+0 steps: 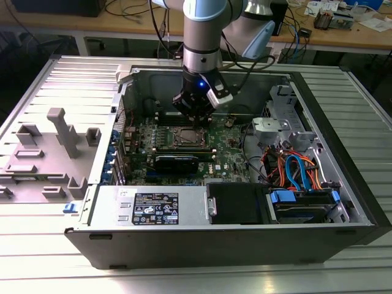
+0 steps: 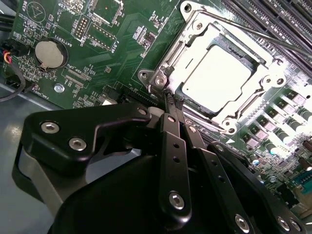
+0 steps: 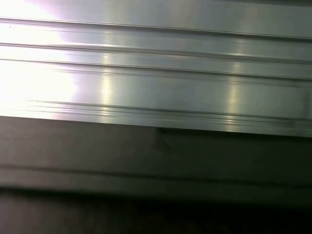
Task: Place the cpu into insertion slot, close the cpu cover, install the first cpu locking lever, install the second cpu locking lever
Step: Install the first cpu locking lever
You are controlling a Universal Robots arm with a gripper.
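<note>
Second wrist view: claw (image 2: 169, 100) pinched narrow at cpu cover (image 2: 195, 36) edge, cpu (image 2: 219, 78) seated.

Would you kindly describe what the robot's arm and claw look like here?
The arm is a silver-grey cylinder with a light-blue joint cap and dark cables trailing beside it. A small blue light glows at the wrist. The claw is matt black, built of flat linkage bars joined by silver screws.

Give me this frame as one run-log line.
cpu: seated in insertion slot | cpu cover: closed over it | claw: shut, empty, at cover corner
</note>
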